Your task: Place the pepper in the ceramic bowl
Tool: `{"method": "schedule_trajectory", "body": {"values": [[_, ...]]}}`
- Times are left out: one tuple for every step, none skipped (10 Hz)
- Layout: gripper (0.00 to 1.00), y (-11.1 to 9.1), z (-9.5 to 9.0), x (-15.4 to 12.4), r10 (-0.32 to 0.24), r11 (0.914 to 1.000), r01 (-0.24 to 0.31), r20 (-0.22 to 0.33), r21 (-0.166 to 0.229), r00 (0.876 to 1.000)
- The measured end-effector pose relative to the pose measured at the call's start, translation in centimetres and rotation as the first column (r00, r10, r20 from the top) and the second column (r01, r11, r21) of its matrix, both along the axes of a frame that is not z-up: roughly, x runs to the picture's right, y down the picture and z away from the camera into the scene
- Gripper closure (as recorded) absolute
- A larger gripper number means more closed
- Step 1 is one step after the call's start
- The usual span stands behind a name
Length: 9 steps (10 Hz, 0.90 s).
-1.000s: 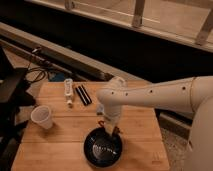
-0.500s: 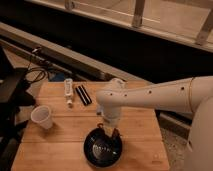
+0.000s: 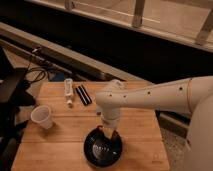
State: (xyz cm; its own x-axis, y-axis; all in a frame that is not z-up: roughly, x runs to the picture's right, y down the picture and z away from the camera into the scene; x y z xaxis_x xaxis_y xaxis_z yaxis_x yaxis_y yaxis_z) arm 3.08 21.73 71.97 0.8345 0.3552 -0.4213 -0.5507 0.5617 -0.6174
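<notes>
The ceramic bowl (image 3: 102,149) is round, glossy black, and stands on the wooden table (image 3: 60,145) near its front edge. My gripper (image 3: 109,133) hangs from the white arm (image 3: 150,100) straight down over the far rim of the bowl, just above its inside. A small reddish shape (image 3: 115,134) shows at the gripper's tip. It may be the pepper, but I cannot tell whether it is held or lies in the bowl.
A white paper cup (image 3: 41,116) stands at the table's left. A white elongated item (image 3: 68,91) and a black bar-like item (image 3: 83,95) lie at the back. Cables and dark equipment (image 3: 15,85) are off the left edge.
My gripper has come down a little toward the bowl and shifted slightly left. The bowl, the cup and the other items have not moved.
</notes>
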Motion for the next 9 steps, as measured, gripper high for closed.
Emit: {"method": "schedule_trajectory", "body": {"values": [[0.68, 0.5, 0.0, -0.3, -0.007, 0.9999, 0.007, 0.024, -0.011, 1.0], [0.61, 1.2, -0.4, -1.0, -0.007, 0.9999, 0.008, 0.054, -0.015, 0.999], [0.6, 2.2, -1.1, -1.5, -0.009, 0.9997, 0.011, 0.079, -0.02, 0.997], [0.62, 3.7, -2.3, -2.4, -0.008, 0.9995, 0.011, 0.122, -0.029, 0.992], [0.59, 5.1, -3.4, -3.2, -0.002, 0.9991, 0.009, 0.16, -0.041, 0.987], [0.53, 6.0, -4.1, -3.9, -0.001, 0.9987, 0.01, 0.188, -0.051, 0.982], [0.41, 6.9, -4.8, -4.8, 0.001, 0.9981, 0.012, 0.222, -0.06, 0.975], [0.32, 7.2, -5.1, -5.0, 0.007, 0.9983, 0.008, 0.244, -0.058, 0.97], [0.23, 7.0, -5.4, -4.9, 0.013, 0.9987, 0.0, 0.262, -0.051, 0.965]]}}
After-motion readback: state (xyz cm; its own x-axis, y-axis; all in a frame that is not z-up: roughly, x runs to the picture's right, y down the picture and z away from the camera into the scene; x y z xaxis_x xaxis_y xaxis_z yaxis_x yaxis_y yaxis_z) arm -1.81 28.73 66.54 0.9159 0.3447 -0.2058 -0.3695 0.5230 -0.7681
